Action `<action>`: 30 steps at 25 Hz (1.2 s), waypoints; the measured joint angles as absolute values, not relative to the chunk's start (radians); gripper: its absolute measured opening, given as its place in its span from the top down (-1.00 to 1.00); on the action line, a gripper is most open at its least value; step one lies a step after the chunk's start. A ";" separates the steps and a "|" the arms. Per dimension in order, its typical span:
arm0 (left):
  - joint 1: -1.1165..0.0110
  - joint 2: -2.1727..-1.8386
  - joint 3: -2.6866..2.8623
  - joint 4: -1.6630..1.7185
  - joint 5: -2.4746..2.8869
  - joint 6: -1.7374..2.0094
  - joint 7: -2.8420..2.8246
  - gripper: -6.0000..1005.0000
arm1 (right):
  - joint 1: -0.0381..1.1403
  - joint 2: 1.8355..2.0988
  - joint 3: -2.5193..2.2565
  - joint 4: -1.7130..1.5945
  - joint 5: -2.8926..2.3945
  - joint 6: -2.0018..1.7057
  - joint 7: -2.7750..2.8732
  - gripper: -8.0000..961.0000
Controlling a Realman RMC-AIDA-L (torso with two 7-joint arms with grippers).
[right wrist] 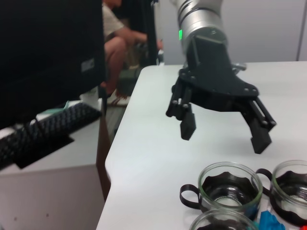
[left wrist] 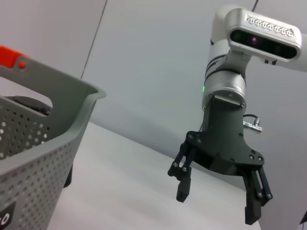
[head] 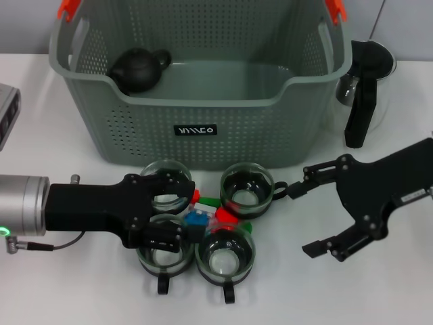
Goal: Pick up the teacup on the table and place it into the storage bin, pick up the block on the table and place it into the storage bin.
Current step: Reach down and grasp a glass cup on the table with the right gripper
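Four glass teacups stand in a cluster before the storage bin [head: 203,128]: back left [head: 169,177], back right [head: 247,191], front left [head: 161,261] and front right [head: 225,255]. Between them lie small blocks, blue [head: 197,219], red [head: 223,217] and green [head: 247,227]. My left gripper [head: 177,213] is open over the two left teacups, one finger above each, with nothing held. In the right wrist view the left gripper [right wrist: 223,136] hangs above the teacups [right wrist: 225,189]. To the right of the cluster, my right gripper [head: 303,220] is open and empty, as the left wrist view confirms [left wrist: 217,205].
A black teapot [head: 139,68] lies inside the bin at its back left. A glass pitcher with a black handle [head: 365,88] stands right of the bin. My left wrist camera is above the table's left edge.
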State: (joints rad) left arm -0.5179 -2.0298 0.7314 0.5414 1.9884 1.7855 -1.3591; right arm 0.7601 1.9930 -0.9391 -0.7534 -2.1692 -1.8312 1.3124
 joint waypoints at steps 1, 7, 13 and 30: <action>-0.516 -2.030 0.730 0.541 1.988 1.785 -1.359 -0.86 | 0.766 1.995 -0.949 -0.763 -2.169 -1.829 1.314 -0.96; -0.505 -2.032 0.708 0.540 1.987 1.784 -1.359 -0.86 | 0.824 2.026 -0.986 -0.776 -2.227 -1.812 1.321 -0.96; -0.497 -2.032 0.690 0.540 1.990 1.780 -1.359 -0.86 | 0.883 2.077 -1.040 -0.799 -2.308 -1.800 1.344 -0.96; -0.462 -2.035 0.631 0.538 1.993 1.784 -1.360 -0.86 | 0.934 2.102 -1.320 -0.870 -2.339 -1.709 1.413 -0.96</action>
State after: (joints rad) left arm -0.4620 -2.0354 0.6311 0.5385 1.9926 1.7838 -1.3602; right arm 0.9344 2.1017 -1.3195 -0.8701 -2.3387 -1.7087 1.4131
